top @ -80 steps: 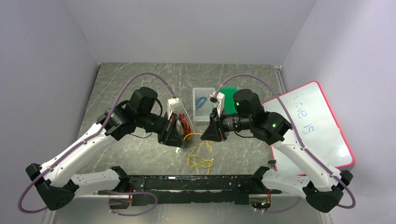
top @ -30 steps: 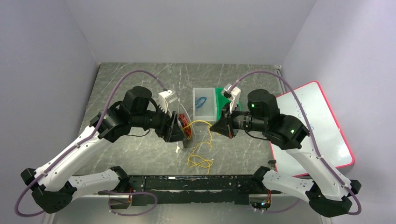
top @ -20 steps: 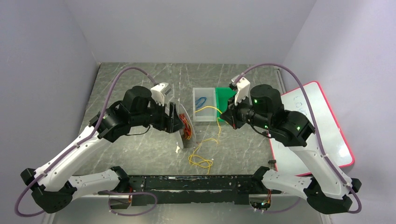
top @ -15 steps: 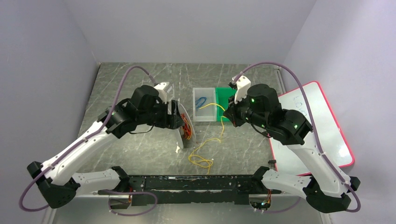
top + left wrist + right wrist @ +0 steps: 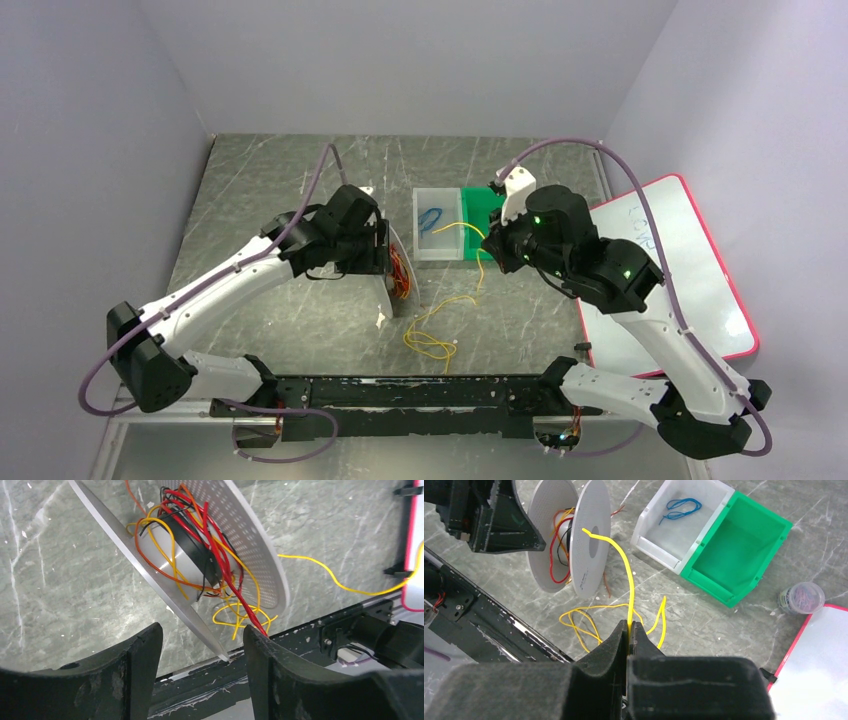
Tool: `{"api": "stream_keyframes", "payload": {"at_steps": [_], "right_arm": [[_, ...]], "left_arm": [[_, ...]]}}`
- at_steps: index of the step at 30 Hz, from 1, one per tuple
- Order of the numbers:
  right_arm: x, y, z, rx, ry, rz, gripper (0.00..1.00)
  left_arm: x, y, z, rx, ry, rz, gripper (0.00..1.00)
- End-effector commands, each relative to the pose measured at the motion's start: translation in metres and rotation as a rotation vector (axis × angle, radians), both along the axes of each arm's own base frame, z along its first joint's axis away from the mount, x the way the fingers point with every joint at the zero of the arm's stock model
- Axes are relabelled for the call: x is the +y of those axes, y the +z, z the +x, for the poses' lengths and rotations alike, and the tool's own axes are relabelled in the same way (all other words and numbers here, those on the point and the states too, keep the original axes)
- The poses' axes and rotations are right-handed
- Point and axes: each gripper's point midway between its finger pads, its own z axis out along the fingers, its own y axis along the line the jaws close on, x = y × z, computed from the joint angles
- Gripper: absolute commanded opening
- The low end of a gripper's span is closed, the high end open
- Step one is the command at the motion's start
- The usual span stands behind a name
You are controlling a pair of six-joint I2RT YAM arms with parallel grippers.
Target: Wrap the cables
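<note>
A grey-green tabletop [image 5: 290,170] with pale marble veining is enclosed on three sides by plain, pale lavender walls: a back wall [image 5: 400,60], a left wall [image 5: 90,180] and a right wall [image 5: 740,110]. Even, soft light is cast throughout. A black rail [image 5: 420,392] is mounted along the near edge. A red-framed whiteboard [image 5: 700,290] is propped at the right.
</note>
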Motion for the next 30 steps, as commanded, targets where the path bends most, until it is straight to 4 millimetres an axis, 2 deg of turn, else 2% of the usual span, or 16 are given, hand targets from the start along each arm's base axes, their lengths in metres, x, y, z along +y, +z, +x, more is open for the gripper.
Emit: {"api": "stream_keyframes", "payload": {"at_steps": [1,12,19,25,30], "right_arm": [[-0.001,0.006,0.002,-0.043,-0.002,0.016,0.0],[-0.001,0.0,0.001,-0.038,0.001,0.024,0.0],[0.004,-0.003,0.0,-0.031,0.012,0.037,0.0],[0.005,-0.002,0.0,-0.037,0.023,0.039,0.0],[0.018,0.006,-0.006,-0.057,0.113,0.081,0.0]], "left_arm": [[0.003,-0.008,0.002,0.011,0.023,0.064,0.63],[0.008,-0.02,0.004,0.031,0.021,0.154,0.45],[0.013,-0.015,0.008,0.01,0.025,0.19,0.32],[0.013,-0.009,0.009,-0.024,-0.014,0.192,0.24],[0.015,-0.008,0.008,-0.034,-0.054,0.211,0.11]]}}
